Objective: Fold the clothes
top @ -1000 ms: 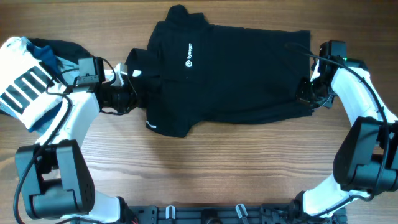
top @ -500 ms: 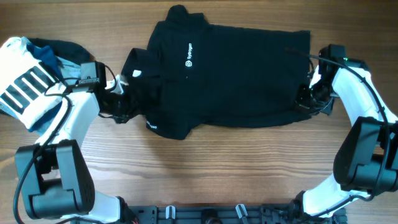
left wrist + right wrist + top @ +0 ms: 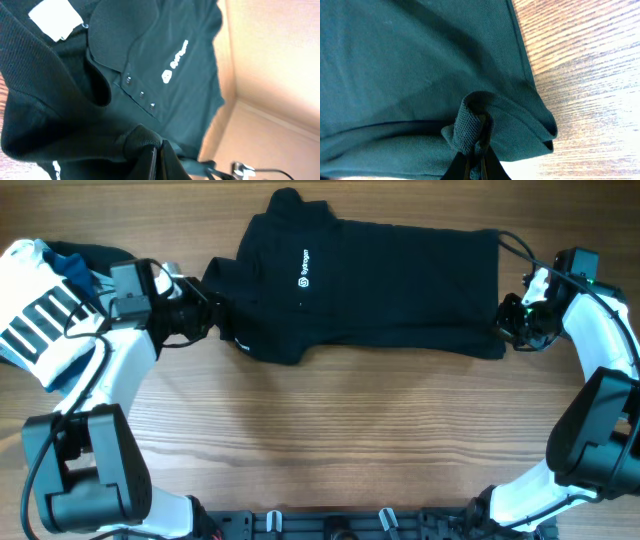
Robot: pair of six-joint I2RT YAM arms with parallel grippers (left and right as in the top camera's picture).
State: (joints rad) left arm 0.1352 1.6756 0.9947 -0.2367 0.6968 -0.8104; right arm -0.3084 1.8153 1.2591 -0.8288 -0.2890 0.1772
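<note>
1. Your shirt (image 3: 370, 290) lies spread out sideways along the far half of the table (image 3: 350, 450). The collar end points at the left edge and the hem at the right edge.
2. It's chest side up. The white logo (image 3: 303, 276) shows plainly, nearer the collar than the hem.
3. Your left gripper (image 3: 158, 152) is at the collar end, fingers squeezed narrow on a bunched ridge of black fabric. There's cloth between them and no gap to speak of.
4. From the left wrist you see the placket buttons (image 3: 141, 93) just beyond that pinch. The white neck label (image 3: 55, 20) sits further up inside the open collar.
5. Your right gripper (image 3: 479, 145) is at the hem, at the shirt's corner closest to the near and right edges. It's clamped tight on a folded lip of the hem, and the fabric puckers round the fingertips.
6. Wood grain shows right beside that corner in the right wrist view, but the hem edge is held up off the tabletop there.
7. Between the two grips the body of the shirt looks smooth, with only light creases.
8. One sleeve pokes toward the far edge. The other lies toward the near edge, just beside the left gripper.
9. A white striped garment (image 3: 40, 320) sits at the left edge with your left arm crossing over it. It lies apart from the shirt.
</note>
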